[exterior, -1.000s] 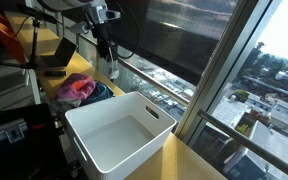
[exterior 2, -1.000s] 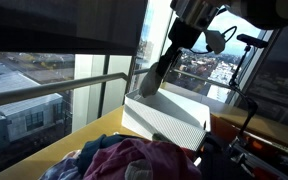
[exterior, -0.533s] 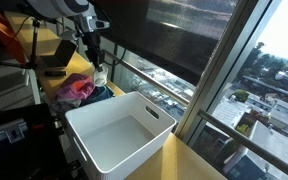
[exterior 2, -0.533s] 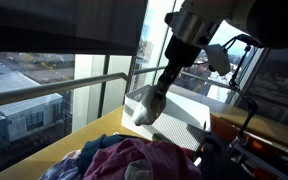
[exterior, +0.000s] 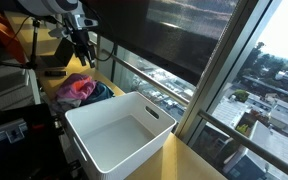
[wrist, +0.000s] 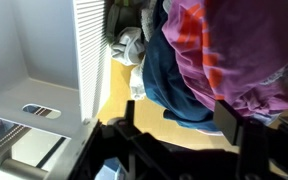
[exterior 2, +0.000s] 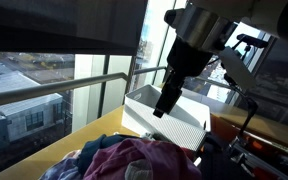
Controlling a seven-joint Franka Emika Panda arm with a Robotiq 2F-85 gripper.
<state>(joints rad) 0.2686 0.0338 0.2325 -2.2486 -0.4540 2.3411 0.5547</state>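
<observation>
Exterior view. Arm (exterior: 72, 20): hanging over the clothes pile (exterior: 79, 90), jaws pointing down, clear of the cloth and carrying nothing. Pile: slumping on the yellow surface (exterior: 189, 160) just beside the white bin (exterior: 134, 158), its unfolded garments leaning on one another.

Exterior view. Arm (exterior 2: 199, 35): reaching down in front of the bin (exterior 2: 169, 122), jaws hovering above the pile (exterior 2: 134, 160), not touching it.

Wrist view. Jaws: standing wide apart, released, with nothing between them and the pile and the bin's wall showing below. Pink-and-orange garment (wrist: 224, 50): draping over a blue garment (wrist: 169, 80) and so hiding most of it. Small pale item (wrist: 131, 45): lying tucked between the pile and the bin's ribbed wall (wrist: 89, 50).
</observation>
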